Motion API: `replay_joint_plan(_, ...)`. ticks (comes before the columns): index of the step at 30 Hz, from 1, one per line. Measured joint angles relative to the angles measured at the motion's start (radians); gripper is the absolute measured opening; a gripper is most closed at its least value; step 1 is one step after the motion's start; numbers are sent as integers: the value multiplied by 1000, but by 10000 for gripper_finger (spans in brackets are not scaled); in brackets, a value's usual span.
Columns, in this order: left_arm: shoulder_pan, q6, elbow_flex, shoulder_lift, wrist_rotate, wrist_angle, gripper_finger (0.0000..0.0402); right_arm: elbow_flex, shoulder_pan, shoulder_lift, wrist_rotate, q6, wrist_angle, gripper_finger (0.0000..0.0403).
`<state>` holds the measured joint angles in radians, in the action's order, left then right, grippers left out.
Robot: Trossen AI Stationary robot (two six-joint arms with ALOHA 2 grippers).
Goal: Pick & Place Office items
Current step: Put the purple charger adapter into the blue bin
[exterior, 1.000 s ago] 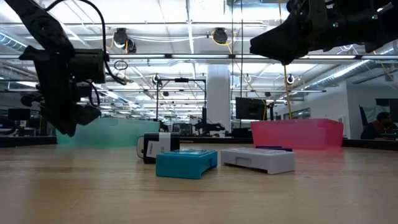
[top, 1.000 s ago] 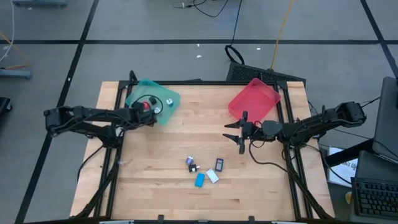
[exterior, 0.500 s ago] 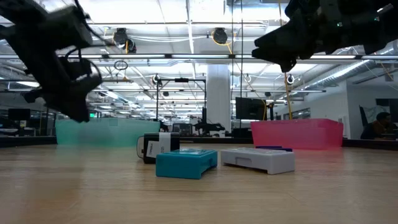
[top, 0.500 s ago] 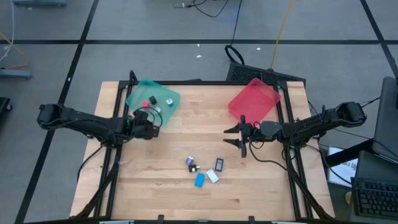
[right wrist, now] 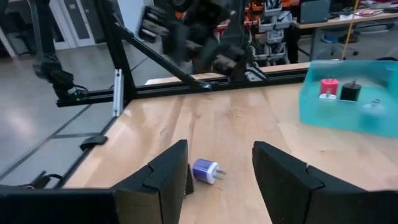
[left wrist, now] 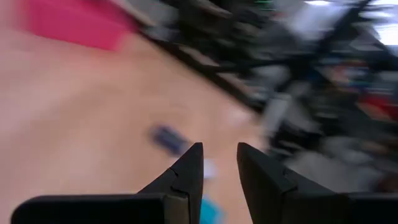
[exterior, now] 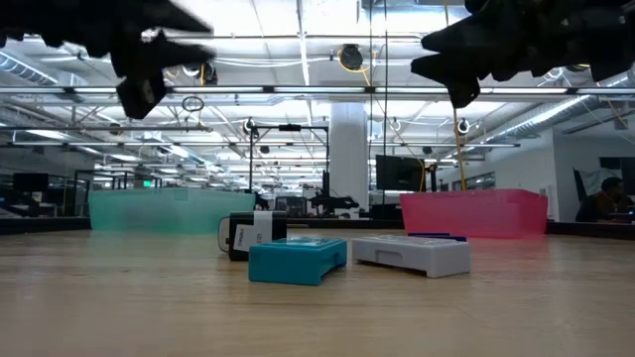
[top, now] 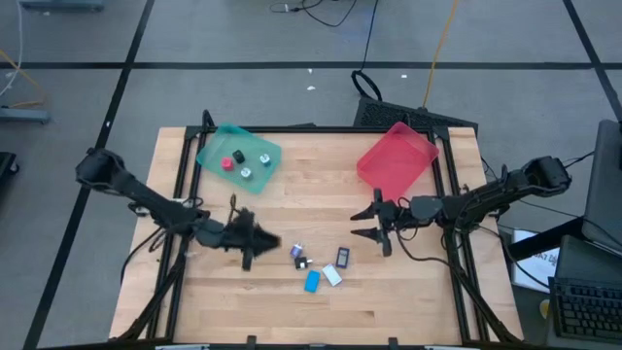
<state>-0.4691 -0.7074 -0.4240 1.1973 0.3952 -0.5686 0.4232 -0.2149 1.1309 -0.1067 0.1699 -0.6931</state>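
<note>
Several tiny office items lie in a cluster on the wooden table: a purple piece, a black one, a dark blue one, a bright blue block and a white block. Red, black and pale pieces sit in the teal tray. My left gripper hovers open just left of the cluster, holding nothing. My right gripper hovers open to the cluster's right, above the table. Its wrist view shows the purple piece between its fingers, farther off.
The red tray stands at the far right of the table, with nothing visible in it. The teal tray stands at the far left corner. A black frame rims the table. Bare wood lies along the near edge.
My left gripper has swung away from the teal tray, toward the near edge and the right, up to the cluster of pieces; the red piece stays in the tray. My right gripper has shifted slightly toward the near edge.
</note>
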Motion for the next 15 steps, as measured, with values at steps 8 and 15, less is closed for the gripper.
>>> replay_joint_plan(8, -94, 126, -103, 319, -220, -364, 97, 0, -59, 0, -1, 16, -36, 169)
replay_joint_plan(15, -60, -41, -390, 419, 6, 416, 120, 0, -82, 0, -1, -10, -80, 169)
